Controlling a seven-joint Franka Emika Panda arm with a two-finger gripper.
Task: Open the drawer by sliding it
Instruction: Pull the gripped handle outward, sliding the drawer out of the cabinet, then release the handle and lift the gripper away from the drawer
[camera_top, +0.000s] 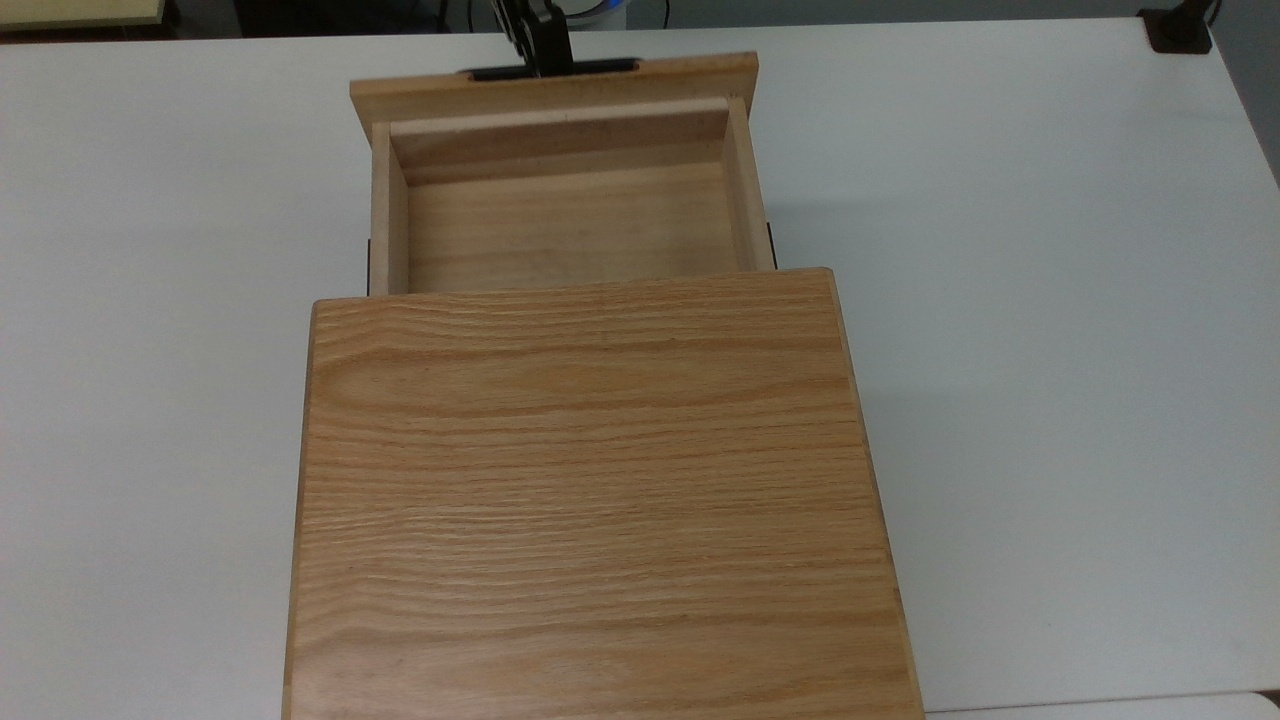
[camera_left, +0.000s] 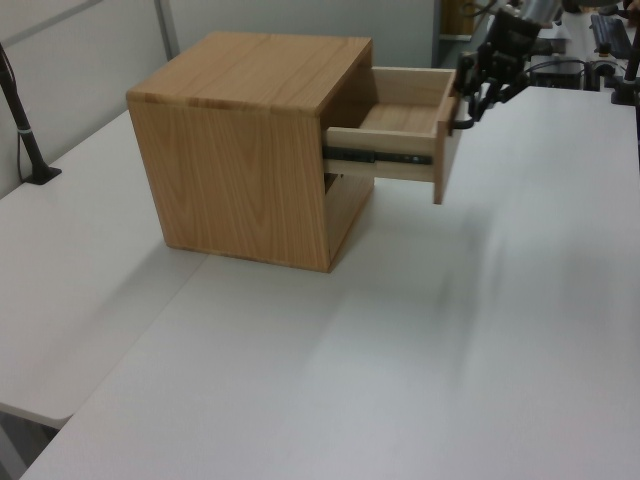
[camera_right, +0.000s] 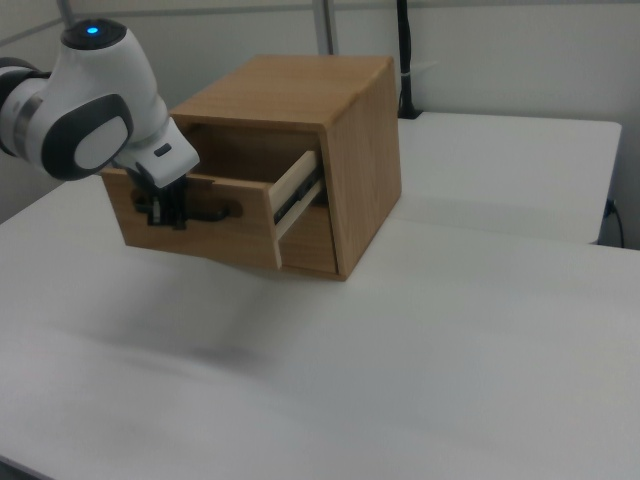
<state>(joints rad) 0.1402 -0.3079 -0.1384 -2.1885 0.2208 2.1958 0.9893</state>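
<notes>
The drawer sits at the upper middle of the top view, pulled far out of the wooden cabinet; its inside looks empty; at the top edge of the top view the gripper is clamped around the black handle on the front panel. I think the pull is nearly done; a good way to finish is to pull straight along the black slide rail, seen in the middle of the left view, not sideways, and to slow down so the drawer does not bang at its stop or drag the cabinet along. The cabinet stands on a smooth white table; a dark post stands at the left edge of the left view; a pale wall runs along the top of the right view.
</notes>
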